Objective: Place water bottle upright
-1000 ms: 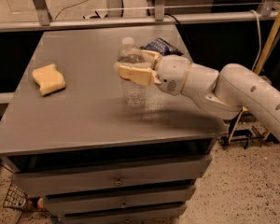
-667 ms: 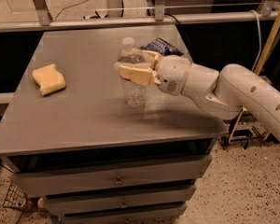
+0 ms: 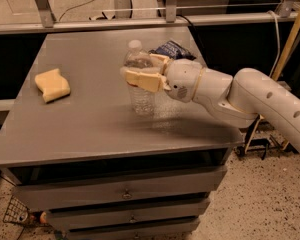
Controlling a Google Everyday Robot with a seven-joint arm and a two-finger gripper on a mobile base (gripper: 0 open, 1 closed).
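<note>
The water bottle (image 3: pixel 140 95) stands upright on the grey table (image 3: pixel 90 124), near its middle right. It is clear and ribbed with a white cap, and its label band is mostly hidden. My gripper (image 3: pixel 141 70) reaches in from the right. Its tan fingers (image 3: pixel 142 79) sit on either side of the bottle's upper part, opening to let it go. The bottle's base looks to rest on the table top.
A yellow sponge (image 3: pixel 52 85) lies at the table's left side. A dark blue snack bag (image 3: pixel 172 49) lies behind the gripper near the back right. A rail and posts run behind the table. Drawers sit below the front edge.
</note>
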